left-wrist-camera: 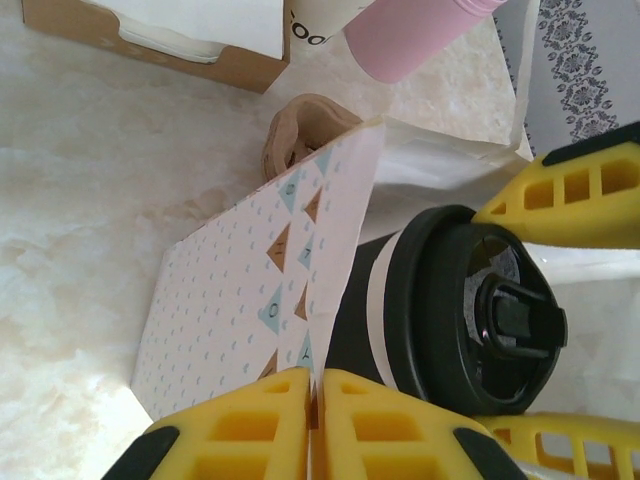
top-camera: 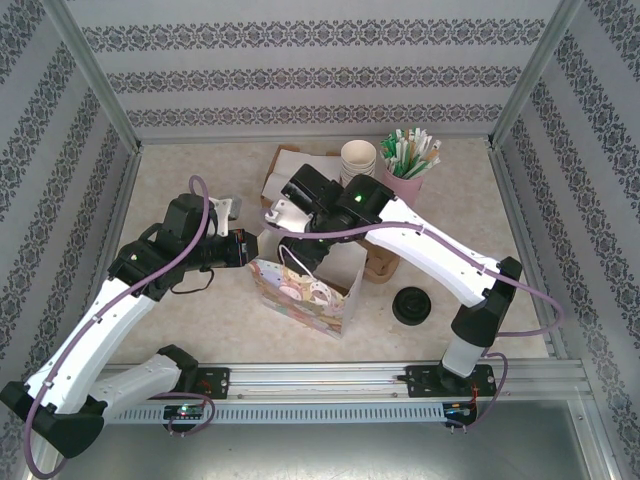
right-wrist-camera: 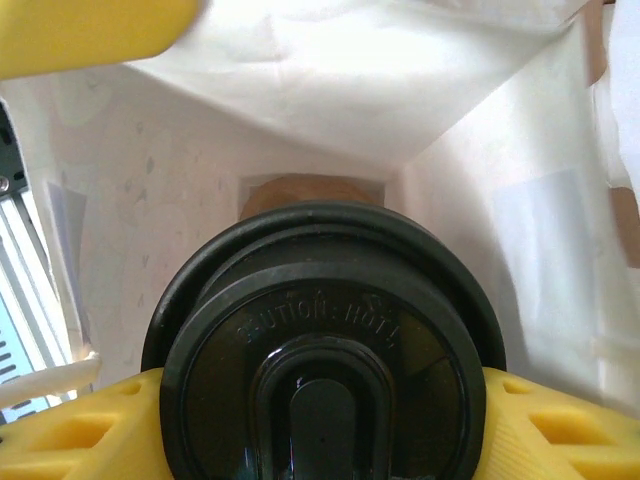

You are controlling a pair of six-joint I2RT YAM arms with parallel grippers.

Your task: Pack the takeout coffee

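While the left pincer (left-wrist-camera: 312,392) is pinched tight on the top edge of the paper bag (left-wrist-camera: 235,300) and holds its mouth wide, the right pincer (right-wrist-camera: 320,440) grips the takeout coffee (right-wrist-camera: 320,340) from both sides, near the black lid. The cup is upright and partly down inside the bag, with the white bag walls all around it. Below it you can see a brown cup holder on the pale floor of the bag, so I think the cup hangs in the air and does not stand on anything yet.

The step in hand is putting the coffee into the bag. Next, I think, the right arm should go straight down slowly until the cup stands in the holder. Then that pincer should let go and come up without catching the walls. The left pincer should hold on so the bag does not fold shut or tip. The cup must not lean, or the drink could spill.

On the counter (top-camera: 200,325) beside the bag lies a pile of black lids (top-camera: 412,305), and behind the bag stand cream cups (top-camera: 358,160).
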